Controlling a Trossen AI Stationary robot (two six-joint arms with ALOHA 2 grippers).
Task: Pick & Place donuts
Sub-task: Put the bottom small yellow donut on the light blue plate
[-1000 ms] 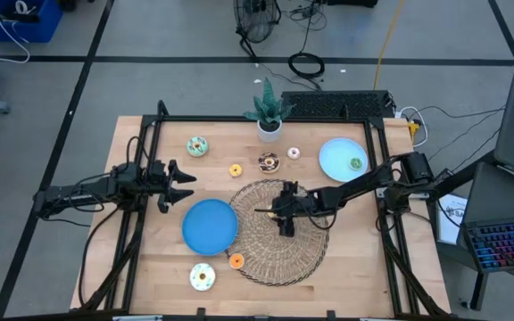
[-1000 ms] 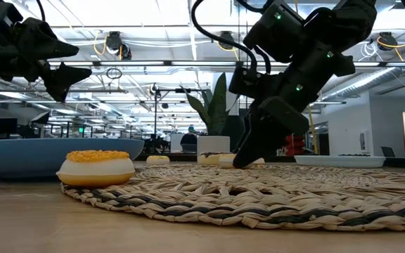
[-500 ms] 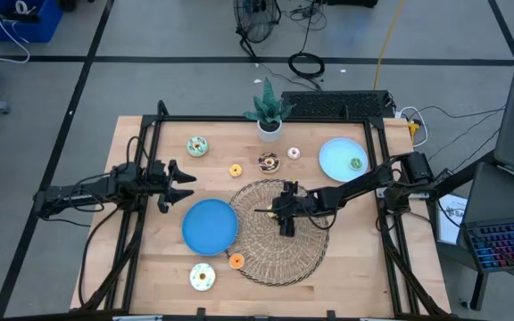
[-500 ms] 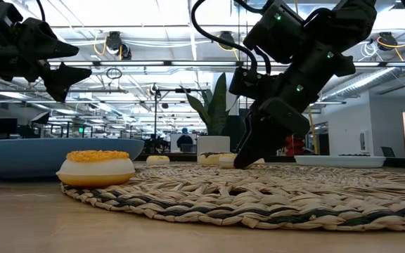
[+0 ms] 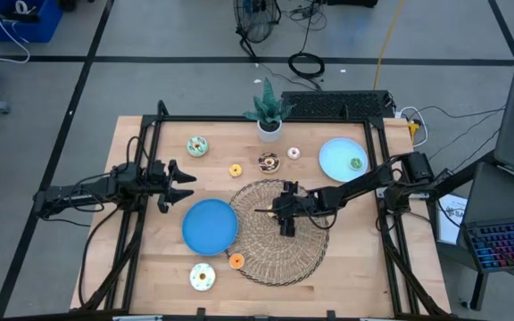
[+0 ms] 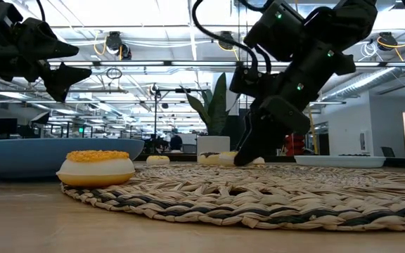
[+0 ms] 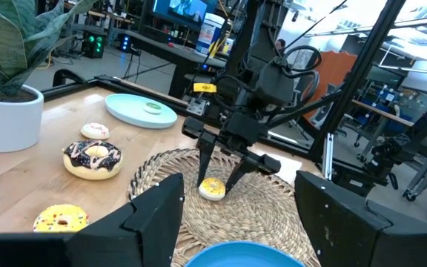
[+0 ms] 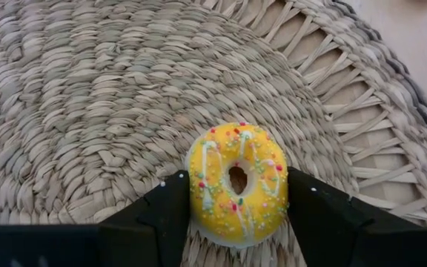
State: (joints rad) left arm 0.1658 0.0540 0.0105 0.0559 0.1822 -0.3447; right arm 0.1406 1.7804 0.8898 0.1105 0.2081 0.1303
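Observation:
A yellow sprinkled donut point(image 8: 237, 185) lies flat on the round wicker mat point(image 5: 279, 234), between the fingers of my right gripper point(image 8: 237, 215). That gripper reaches in from the table's right point(image 5: 284, 218) and is closing on the donut. My left gripper point(image 5: 184, 185) hovers open over the table's left side, beside the blue plate point(image 5: 210, 226), with nothing between its fingers. More donuts rest on the wood: mint point(image 5: 197, 145), yellow point(image 5: 236, 169), brown point(image 5: 269, 162), pale pink point(image 5: 294, 153), orange point(image 5: 236, 261) and white point(image 5: 203, 277). A green one point(image 5: 356, 163) lies on the light plate point(image 5: 335, 159). My right gripper is closing on the yellow donut at two opposite points of its outer rim point(image 8: 195, 194), one finger point(image 8: 170, 215) on each side. The fingers slant down at it from the table's right. The donut lies flat, icing up, its underside on the wicker mat point(image 8: 87, 111).
A potted plant point(image 5: 269, 114) stands at the far edge, behind the brown donut. Dark frame rails point(image 5: 150, 152) run along the table's left and right sides. Bare wood shows at the near right point(image 5: 355, 259).

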